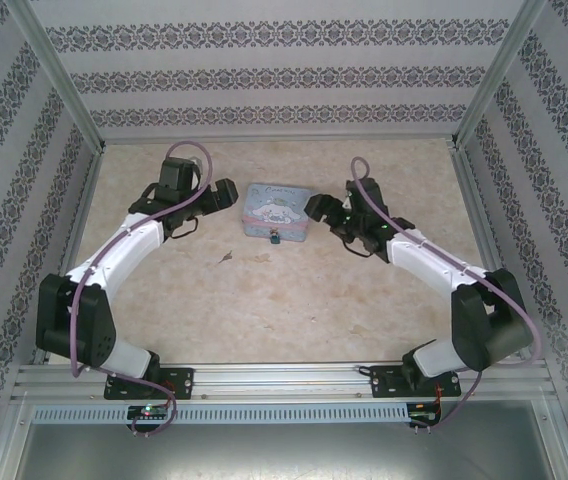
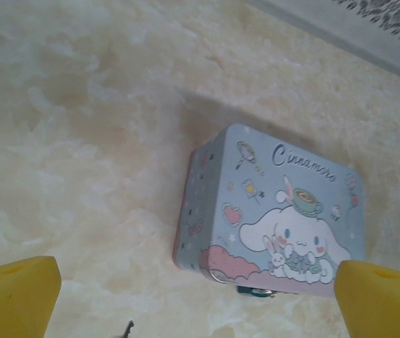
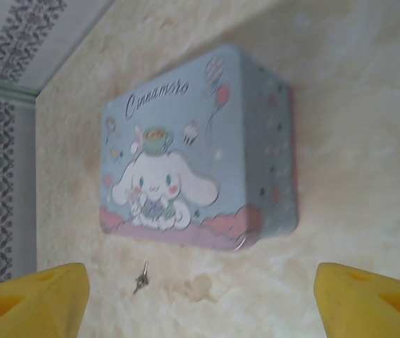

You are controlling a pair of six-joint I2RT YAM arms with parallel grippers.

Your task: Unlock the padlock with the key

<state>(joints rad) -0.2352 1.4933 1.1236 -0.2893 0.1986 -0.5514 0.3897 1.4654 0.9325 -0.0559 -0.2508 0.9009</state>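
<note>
While the left gripper (image 1: 226, 192) and right gripper (image 1: 320, 208) are held wide open, the padlock (image 1: 277, 238) is seen at the near side of the tin (image 1: 274, 205).
It is shown tiny and bluish with a dark end (a teal sliver from the left wrist).

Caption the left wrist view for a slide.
Left jaws open toward the cartoon tin, padlock at its front edge, key on the table.
</note>
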